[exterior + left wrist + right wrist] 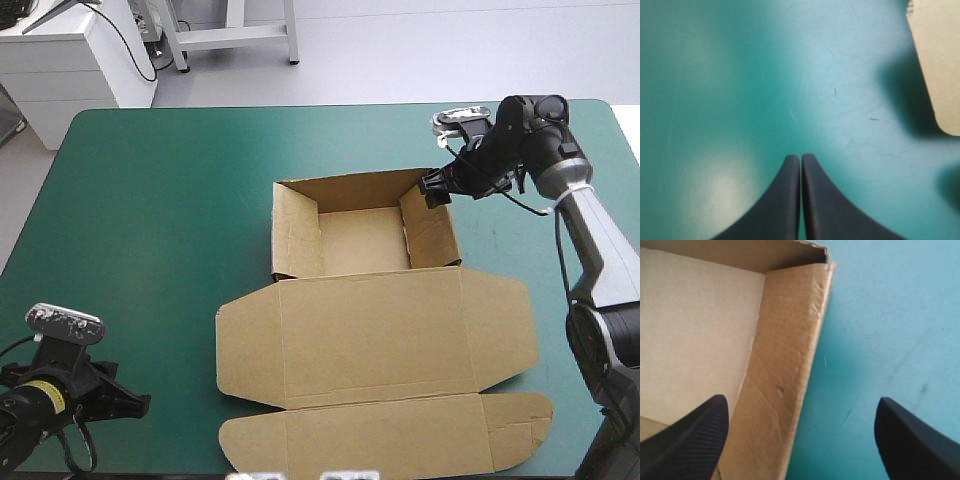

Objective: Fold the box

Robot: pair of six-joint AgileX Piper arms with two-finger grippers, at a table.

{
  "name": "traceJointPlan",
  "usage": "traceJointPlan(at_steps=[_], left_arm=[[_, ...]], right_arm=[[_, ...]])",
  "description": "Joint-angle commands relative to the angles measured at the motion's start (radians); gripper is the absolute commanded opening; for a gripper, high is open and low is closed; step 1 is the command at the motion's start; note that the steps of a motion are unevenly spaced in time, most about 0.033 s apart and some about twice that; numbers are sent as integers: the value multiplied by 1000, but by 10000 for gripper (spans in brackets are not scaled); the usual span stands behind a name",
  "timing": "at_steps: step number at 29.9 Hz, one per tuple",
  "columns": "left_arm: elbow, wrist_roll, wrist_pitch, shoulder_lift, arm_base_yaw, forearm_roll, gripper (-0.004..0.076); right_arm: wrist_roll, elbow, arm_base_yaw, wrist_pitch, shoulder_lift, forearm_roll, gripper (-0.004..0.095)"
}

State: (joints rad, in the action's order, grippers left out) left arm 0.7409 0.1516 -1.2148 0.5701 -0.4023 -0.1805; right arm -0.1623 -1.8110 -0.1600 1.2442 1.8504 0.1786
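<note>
Two black fingers of the right gripper (802,401) are being held wide apart astride the side wall (785,365) of the brown box (700,330). By the look of it, a square pinch is being prepared just short of the corner (822,262) ahead. The left gripper (800,157) is being held with fingers pressed together, the lid flap (940,60) ahead and aside.

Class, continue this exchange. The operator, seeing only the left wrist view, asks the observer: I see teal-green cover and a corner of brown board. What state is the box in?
Observer: The box is an open tray mid-table, its lid flat toward the near edge.
Operator: Where is the right gripper?
Observer: Open, straddling the tray's right wall at its far corner.
Operator: And my arm?
Observer: The left gripper sits by the table's near left corner, apart from the box.
</note>
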Motion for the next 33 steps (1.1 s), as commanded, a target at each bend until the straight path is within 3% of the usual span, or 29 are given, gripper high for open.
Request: traceJointPlan(at_steps=[1, 6, 9, 21, 27, 33], left_arm=[[-17, 36, 46, -16, -3, -34, -8], [-34, 36, 52, -18, -3, -34, -8], [-34, 36, 71, -18, -3, -34, -8], [-34, 38, 78, -18, -3, -75, -8], [-34, 38, 78, -18, -3, -71, -8], [-34, 38, 76, -18, -3, -71, -8]], right_arm=[[2, -28, 4, -1, -3, 15, 740], [2, -28, 4, -1, 39, 18, 739], [2, -28, 4, -1, 61, 18, 671], [-6, -28, 2, -1, 78, 49, 0], [-49, -31, 2, -1, 76, 36, -19], [-52, -103, 20, -1, 64, -90, -20]])
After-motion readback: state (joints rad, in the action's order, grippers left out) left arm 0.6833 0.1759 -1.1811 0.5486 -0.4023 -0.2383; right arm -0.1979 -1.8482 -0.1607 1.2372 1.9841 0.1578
